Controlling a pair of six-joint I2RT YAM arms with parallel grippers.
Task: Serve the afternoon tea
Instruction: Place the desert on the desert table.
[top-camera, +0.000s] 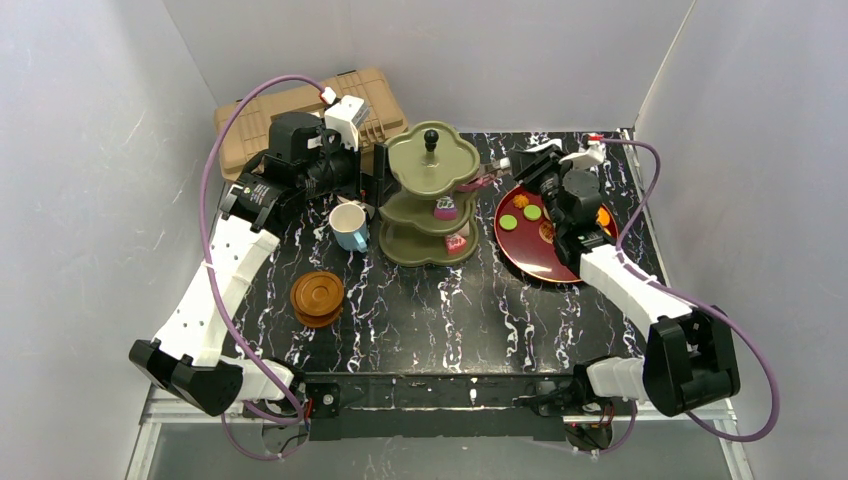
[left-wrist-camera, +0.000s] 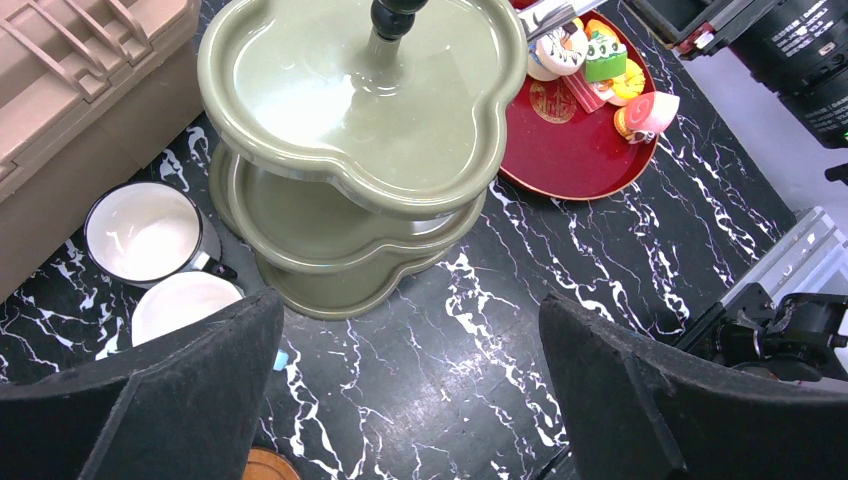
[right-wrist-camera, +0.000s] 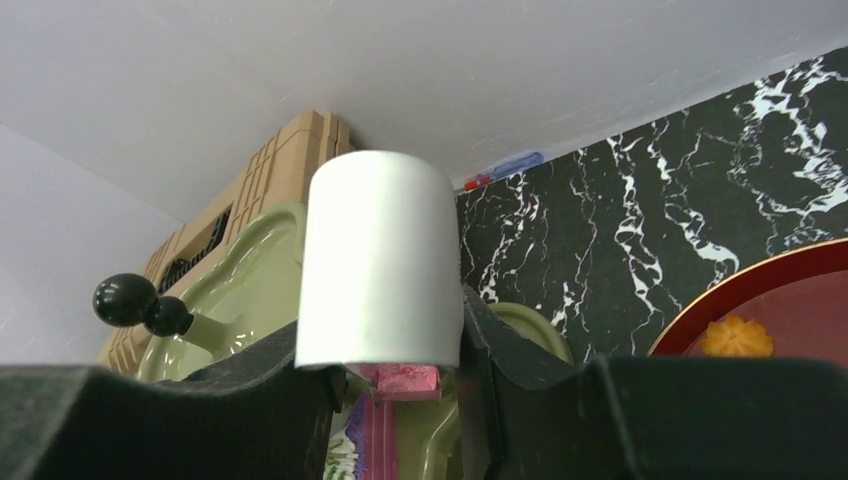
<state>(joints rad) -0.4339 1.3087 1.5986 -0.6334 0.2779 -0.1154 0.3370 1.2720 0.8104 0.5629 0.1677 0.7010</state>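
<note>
Arms both reach toward upper centre. Left gripper (left-wrist-camera: 408, 320) splayed wide, empty, just left of olive-green three-tier scalloped stand (top-camera: 412, 160). Right gripper (right-wrist-camera: 385, 350), past round red tray (top-camera: 530, 262), clamps tongs at stand's right edge. Tongs' tips hold a pink piece.

- The black table (top-camera: 450, 310), veined with white marbling, carries everything.
- A tan toolbox (top-camera: 250, 125) sits at its far left corner.
- The olive-green three-tier stand (top-camera: 410, 165) stands mid-table towards the back.
- A red round tray (top-camera: 525, 250) lies just right of the stand.
- A light-blue mug (top-camera: 350, 228) and a white mug (left-wrist-camera: 145, 235) stand together just left of the stand.
- A stack of brown saucers (top-camera: 318, 297) rests nearer the front left, apart from the mugs.
</note>
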